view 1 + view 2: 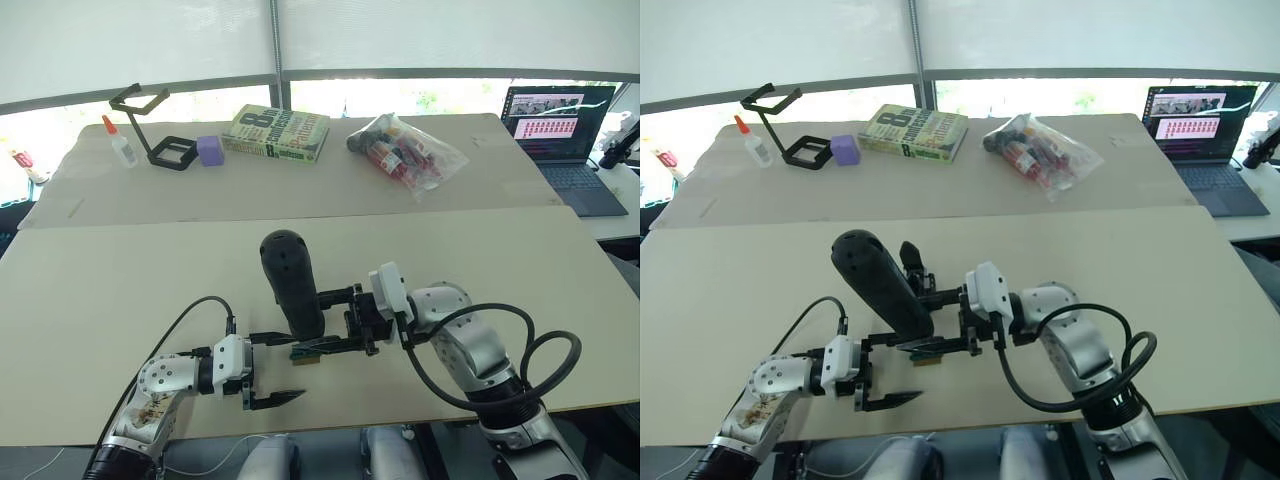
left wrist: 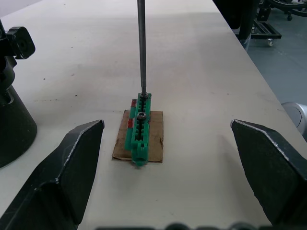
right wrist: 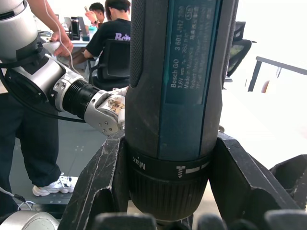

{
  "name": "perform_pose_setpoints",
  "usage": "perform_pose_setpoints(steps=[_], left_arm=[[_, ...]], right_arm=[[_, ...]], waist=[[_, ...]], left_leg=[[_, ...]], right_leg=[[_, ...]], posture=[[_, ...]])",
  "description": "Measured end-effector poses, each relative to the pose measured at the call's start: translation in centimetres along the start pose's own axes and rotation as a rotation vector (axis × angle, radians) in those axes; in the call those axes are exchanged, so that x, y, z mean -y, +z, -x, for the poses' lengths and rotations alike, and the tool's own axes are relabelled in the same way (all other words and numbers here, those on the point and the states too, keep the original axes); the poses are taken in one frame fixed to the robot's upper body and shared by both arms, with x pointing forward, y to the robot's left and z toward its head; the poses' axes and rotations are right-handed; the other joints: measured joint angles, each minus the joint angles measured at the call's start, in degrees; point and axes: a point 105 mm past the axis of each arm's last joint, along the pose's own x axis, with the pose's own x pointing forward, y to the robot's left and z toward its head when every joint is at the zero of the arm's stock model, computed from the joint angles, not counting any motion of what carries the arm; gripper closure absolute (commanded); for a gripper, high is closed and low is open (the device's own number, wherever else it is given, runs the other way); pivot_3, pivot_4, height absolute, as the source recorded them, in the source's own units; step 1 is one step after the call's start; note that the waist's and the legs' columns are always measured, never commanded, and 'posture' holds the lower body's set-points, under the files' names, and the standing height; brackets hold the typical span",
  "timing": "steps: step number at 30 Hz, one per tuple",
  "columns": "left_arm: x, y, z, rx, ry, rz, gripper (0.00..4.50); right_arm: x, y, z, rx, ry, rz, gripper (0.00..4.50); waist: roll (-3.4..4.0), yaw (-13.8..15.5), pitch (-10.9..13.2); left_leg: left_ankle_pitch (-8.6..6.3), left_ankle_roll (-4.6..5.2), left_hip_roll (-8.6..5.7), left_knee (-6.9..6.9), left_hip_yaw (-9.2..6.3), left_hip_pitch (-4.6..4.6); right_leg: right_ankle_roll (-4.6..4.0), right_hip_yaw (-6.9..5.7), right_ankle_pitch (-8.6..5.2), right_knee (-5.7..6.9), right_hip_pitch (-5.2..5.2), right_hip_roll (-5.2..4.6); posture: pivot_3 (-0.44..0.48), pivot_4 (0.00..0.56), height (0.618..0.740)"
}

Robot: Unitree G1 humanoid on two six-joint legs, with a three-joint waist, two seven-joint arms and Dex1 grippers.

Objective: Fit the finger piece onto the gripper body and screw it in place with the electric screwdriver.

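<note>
screwdriver bit: in the head views the electric screwdriver (image 1: 292,283) body and the right gripper (image 1: 352,322) cover the thin bit; the shaft (image 2: 141,48) runs off the top edge of the left wrist view.
screwdriver body: cut by the top edge in the right wrist view; small label print partly unreadable.
gripper body (image 2: 12,103): cut by the left edge of the left wrist view; mostly behind the screwdriver (image 1: 883,284) in the right eye view.
green block (image 1: 312,350): too small in head views to read screw detail.
laptop (image 1: 560,140): screen content illegible.
people (image 3: 108,28): partly hidden behind the screwdriver and left arm, blurred.
</note>
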Motion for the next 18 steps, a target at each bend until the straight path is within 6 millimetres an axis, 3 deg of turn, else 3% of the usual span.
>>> perform_pose_setpoints(steps=[11, 18], left_arm=[[-0.1, 0.2, 0.0, 0.007, 0.004, -0.001, 0.0], [0.1, 0.3, 0.7, -0.004, -0.01, -0.002, 0.0]], right_arm=[[0.1, 0.3, 0.1, 0.016, -0.003, -0.017, 2.55], [0.2, 2.6, 0.5, 0.075, 0.006, 0.005, 2.55]], waist=[[0.0, -0.02, 0.0], [0.0, -0.22, 0.0]], left_leg=[[0.0, 0.01, 0.01, -0.01, 0.0, -0.01], [-0.01, 0.01, 0.16, -0.03, 0.0, -0.05]], right_leg=[[0.0, 0.0, 0.0, 0.0, -0.01, 0.0], [0.0, -0.01, 0.0, -0.01, -0.07, 0.02]], posture=[[0.0, 0.15, 0.74], [0.0, 0.15, 0.74]])
